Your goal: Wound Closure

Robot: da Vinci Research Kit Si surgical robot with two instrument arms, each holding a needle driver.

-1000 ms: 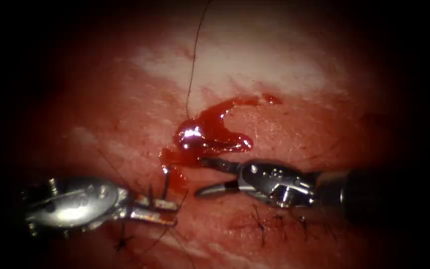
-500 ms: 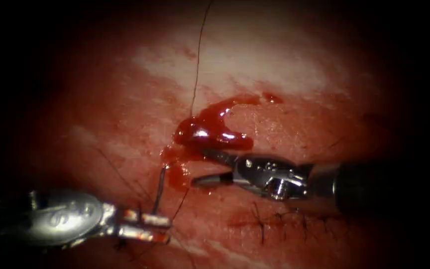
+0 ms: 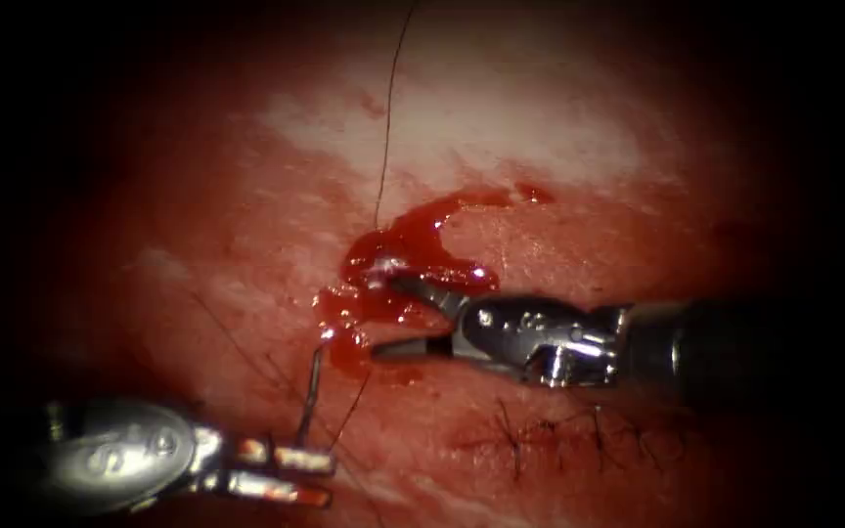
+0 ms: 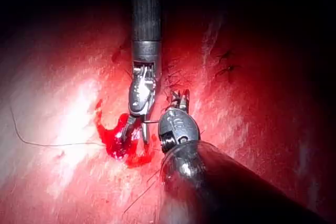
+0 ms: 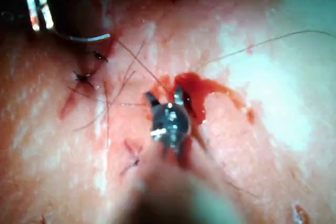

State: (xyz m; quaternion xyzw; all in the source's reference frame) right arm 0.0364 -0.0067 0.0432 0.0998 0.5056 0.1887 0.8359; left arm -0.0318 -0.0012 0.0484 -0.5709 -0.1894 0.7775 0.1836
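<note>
Needle (image 3: 312,391) stands nearly upright, clear of the tissue (image 3: 559,127), its lower end pinched in the closed left claw (image 3: 295,460); its upper tip sits at the edge of the red fluid (image 3: 413,244). Thread (image 3: 386,127) runs from the pool toward the far edge. Right claw (image 3: 393,318) gapes wide in the fluid, holding nothing. Finished stitches (image 3: 559,435) lie just below its shaft.

We see both tools, left (image 3: 281,469) and right (image 3: 393,318), in polished, glinting metal. The tissue (image 3: 501,127) looks moist and faintly grainy, the red fluid (image 3: 413,249) on it glossy. The needle (image 3: 313,386) is smooth steel and the thread (image 3: 386,127) matt and dark.
</note>
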